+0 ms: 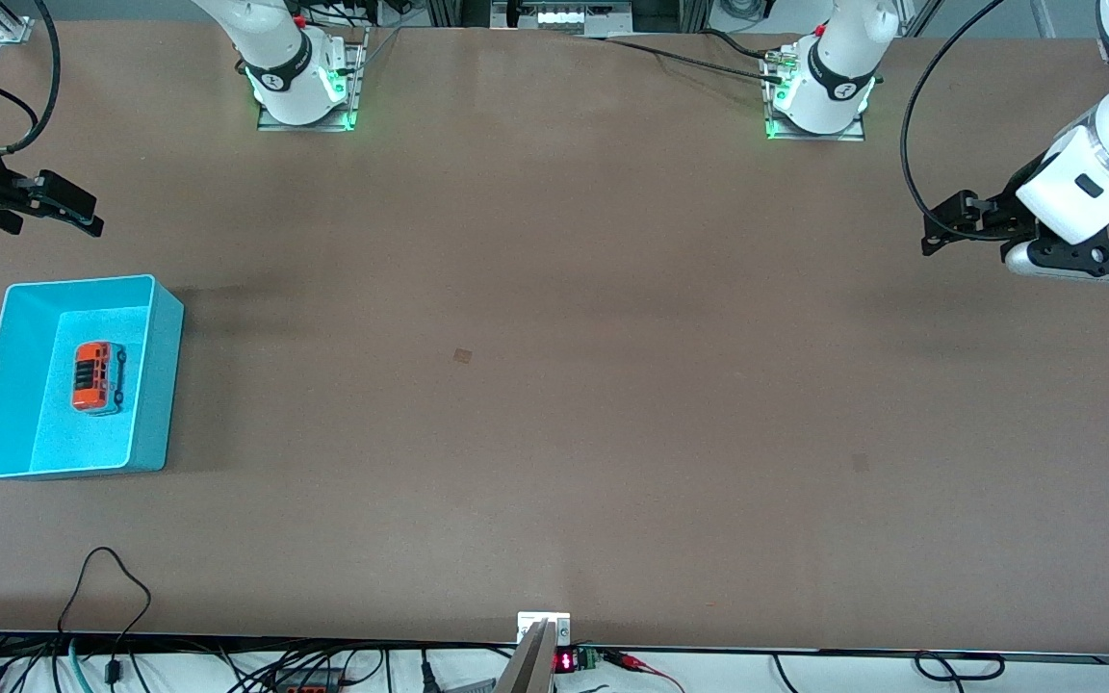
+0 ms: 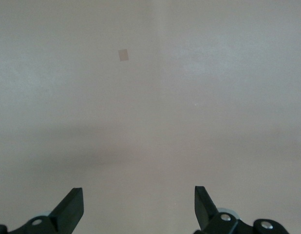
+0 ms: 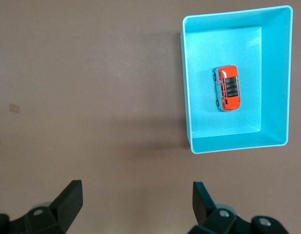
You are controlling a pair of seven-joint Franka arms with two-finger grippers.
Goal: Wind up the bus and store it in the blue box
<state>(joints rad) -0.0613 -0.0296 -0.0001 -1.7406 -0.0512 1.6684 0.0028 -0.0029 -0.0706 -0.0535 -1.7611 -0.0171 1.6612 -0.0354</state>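
Brown and matte, the counter (image 1: pixel 554 404) lay nearly bare, with cables trailing along its near edge. Toward the right arm's end sat the bright cyan-blue rectangular plastic bin, the blue box (image 1: pixel 162 385), with thin walls and a paler rim. Inside it, on the speckled floor, rested the small orange toy bus (image 1: pixel 97 377) with dark roof windows and pale lower trim, upright on its wheels and roughly central, touching no wall; the right wrist view showed it the same way (image 3: pixel 227 88) inside the box (image 3: pixel 274 78).

The right pincer (image 1: pixel 68 207) hung above the counter just beside the box's farther end, its fingers (image 3: pixel 67 200) spread apart and holding nothing. The left pincer (image 1: pixel 949 231) waited over the bare counter at the left arm's end, well apart from the box, its fingers (image 2: pixel 70 207) likewise released and empty.

Judging from this layout, the storing step looked complete, and the task seemed at or near its end. Whether the bus had been wound could not be told. The next move probably called only for both arms to draw clear without touching the box.
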